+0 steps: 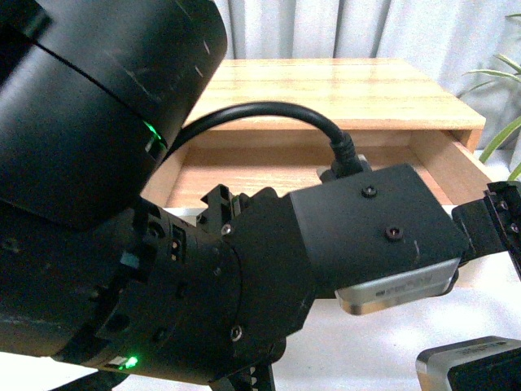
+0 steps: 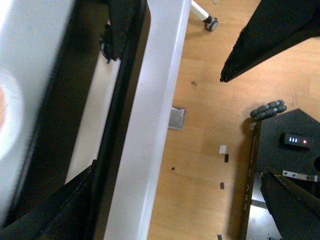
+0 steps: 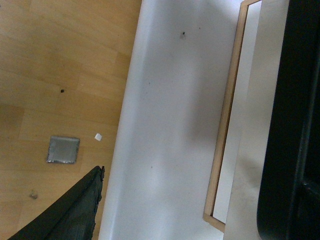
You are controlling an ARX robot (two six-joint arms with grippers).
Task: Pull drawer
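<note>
In the front view the drawer (image 1: 244,175) stands pulled out from under a light wood top, its light wood inside showing. My left arm and its wrist camera hide the white front and handle. The left wrist view shows a long black bar (image 2: 121,95), possibly the handle, beside a white edge (image 2: 157,115). My left gripper (image 2: 175,215) is open around the white edge, holding nothing, with its fingers (image 2: 55,210) at the frame's corners. My right gripper (image 3: 175,215) is open above a white surface, one finger (image 3: 65,210) showing. A thin wood edge (image 3: 226,125) runs nearby.
The wood top (image 1: 342,81) sits on a white cabinet (image 3: 165,125). Grey curtains hang behind it, and plant leaves (image 1: 501,81) show at the far right. Below lies a wood floor (image 2: 210,150) with a metal floor plate (image 2: 176,118) and a caster (image 2: 210,22).
</note>
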